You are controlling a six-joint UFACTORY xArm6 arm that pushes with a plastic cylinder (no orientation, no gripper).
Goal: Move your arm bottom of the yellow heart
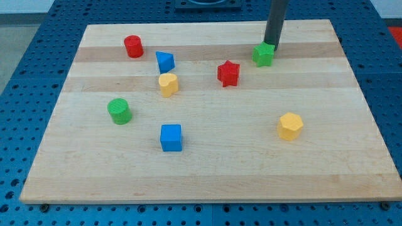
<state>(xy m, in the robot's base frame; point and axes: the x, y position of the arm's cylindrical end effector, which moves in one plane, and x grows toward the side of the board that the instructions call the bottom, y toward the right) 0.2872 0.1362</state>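
Item: my tip point(272, 45), upper right of the frame, lower end of a straight dark rod, touching or just behind the green block point(264, 54) at its upper edge. No pincer is fitted, so no jaw state can be told.

Item: yellow heart point(168, 83), left of centre in the upper half of the counter point(352, 176). Small, pale yellow, rounded lobes, lying flat; shape reads as a heart, though only just at this size. Blue triangular block point(165, 61) sits just above it, near but apart. Bare wood lies directly below it.

Other stock: red star point(228, 73) between tip and heart; red cylinder point(133, 46) upper left; green cylinder point(119, 110) lower left of the heart; blue cube point(171, 137) well below it; yellow hexagonal block point(289, 125) at right.

Hazards, judged:
- a straight run toward the heart would likely drag the green block along and strike the red star
- arriving too close under the heart would shove it up into the blue triangular block
- swinging too low risks nudging the blue cube or green cylinder
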